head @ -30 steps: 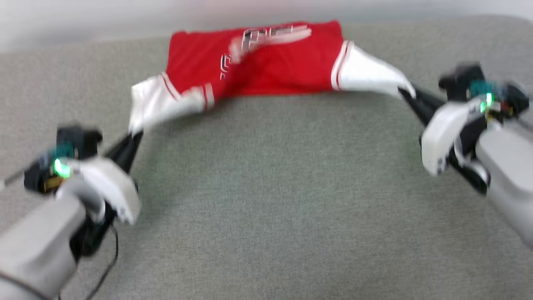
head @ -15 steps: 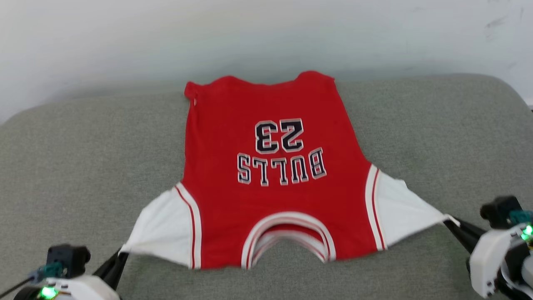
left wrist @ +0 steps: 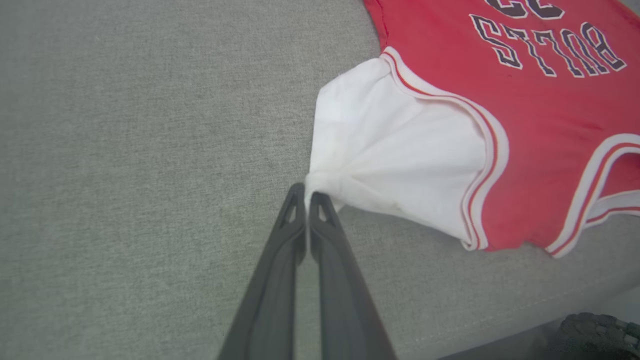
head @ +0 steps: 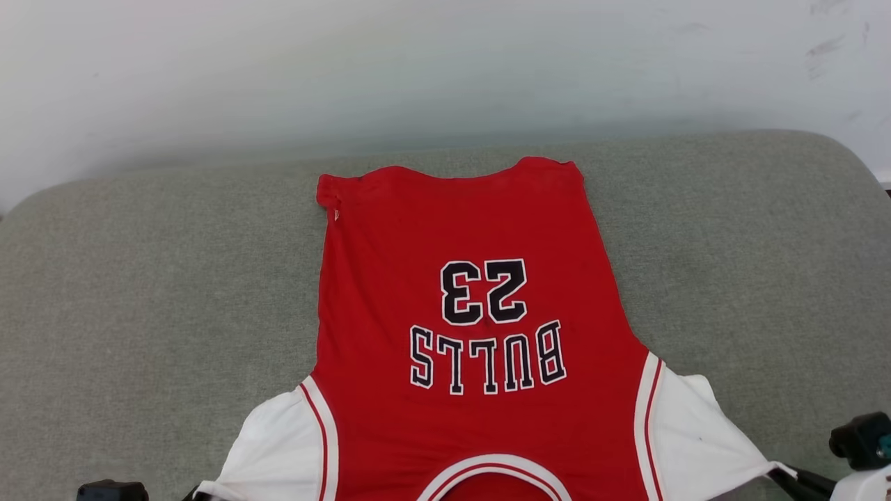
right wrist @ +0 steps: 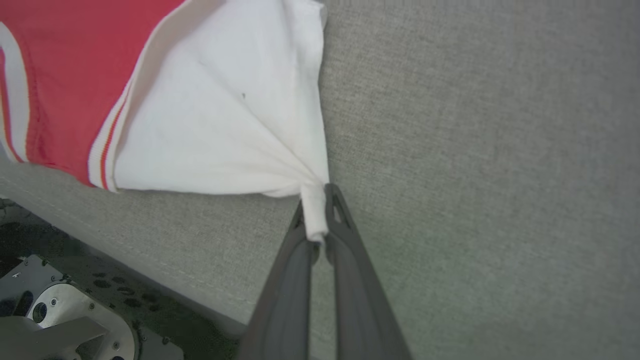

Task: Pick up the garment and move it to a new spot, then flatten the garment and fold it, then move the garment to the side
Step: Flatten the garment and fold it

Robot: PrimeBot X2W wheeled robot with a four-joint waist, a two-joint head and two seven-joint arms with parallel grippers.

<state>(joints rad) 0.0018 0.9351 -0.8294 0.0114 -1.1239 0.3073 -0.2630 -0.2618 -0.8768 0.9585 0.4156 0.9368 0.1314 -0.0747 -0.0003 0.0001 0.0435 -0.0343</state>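
Across the head view from 9 o'clock to 3 o'clock runs a grey fabric-covered bench (head: 139, 278), with a pale wall (head: 418, 69) behind it at 12 o'clock. The garment (head: 473, 229), a red jersey, lies spread on the bench just right of centre, print side up, its hem toward 12 o'clock and its neck opening toward 6 o'clock. The body panel is largely smooth. The hem corner at 11 o'clock is curled over on itself. One white sleeve (head: 278, 445) extends toward 7 o'clock and the other white sleeve (head: 689, 431) toward 5 o'clock, each drawn out to a point with creases fanning from its tip. The lettering "BULLS" (head: 487, 358) and the numerals "23" (head: 484, 292) read upside down, the numerals on the 12 o'clock side of the lettering. Red-and-white stripe trim (head: 494, 466) borders the neck opening. The left gripper (left wrist: 306, 195) has its jaws clenched on the tip of the 7 o'clock sleeve. The right gripper (right wrist: 316, 197) has its jaws clenched on the tip of the 5 o'clock sleeve, with a short tab of white fabric pinched between them. A metal plate (right wrist: 60, 320) shows below the bench edge at 8 o'clock in the right wrist view.
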